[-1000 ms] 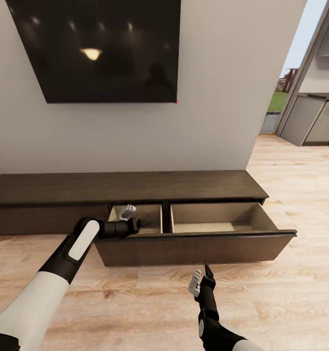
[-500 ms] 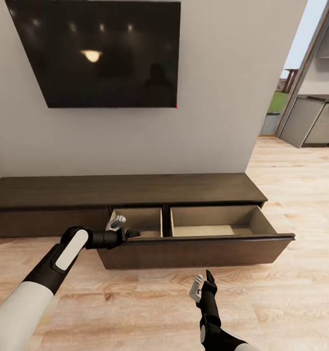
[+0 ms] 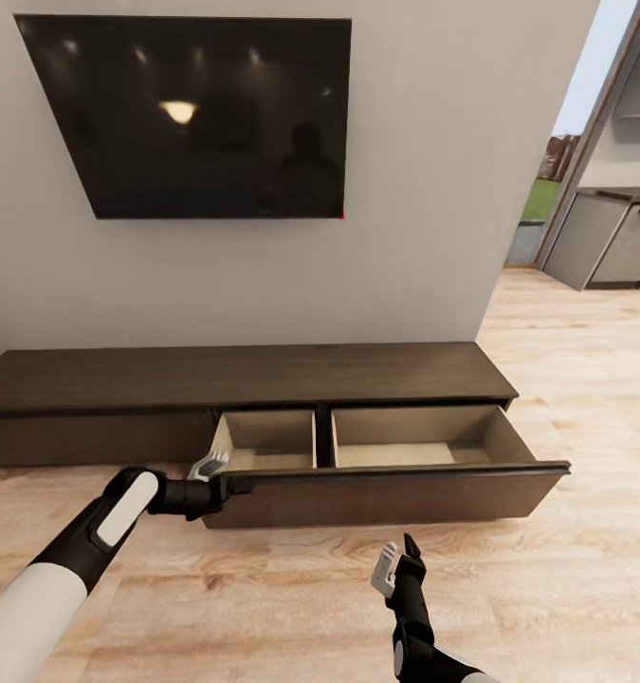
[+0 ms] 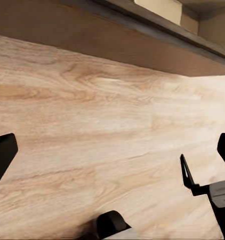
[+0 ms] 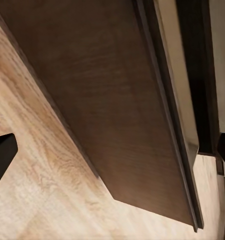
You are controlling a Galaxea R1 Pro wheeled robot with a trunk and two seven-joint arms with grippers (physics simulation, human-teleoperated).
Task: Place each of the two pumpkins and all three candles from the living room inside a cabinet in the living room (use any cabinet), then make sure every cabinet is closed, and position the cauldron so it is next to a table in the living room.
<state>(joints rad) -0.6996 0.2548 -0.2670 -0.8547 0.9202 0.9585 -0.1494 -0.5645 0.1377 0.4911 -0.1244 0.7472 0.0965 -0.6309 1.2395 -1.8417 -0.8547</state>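
Observation:
The cabinet [image 3: 244, 375] is a long, low dark-brown console against the wall. Its wide drawer [image 3: 386, 493] stands pulled out, and the two pale beige compartments look bare where I can see into them. My left gripper [image 3: 209, 467] is open at the left front corner of the drawer, outside it and low over the floor. My right gripper [image 3: 395, 564] is open too, pointing up in front of the drawer's face [image 5: 107, 100] and apart from it. The pumpkins, candles and cauldron are out of view.
A dark TV [image 3: 187, 114] hangs on the wall above the cabinet. Light wood floor [image 4: 92, 125] spreads in front of the drawer. To the right, an opening leads to grey kitchen units [image 3: 609, 237].
My left gripper has come out of the drawer's left compartment, back and left to its front corner. The whole view has pulled back a little. The right gripper has sunk slightly.

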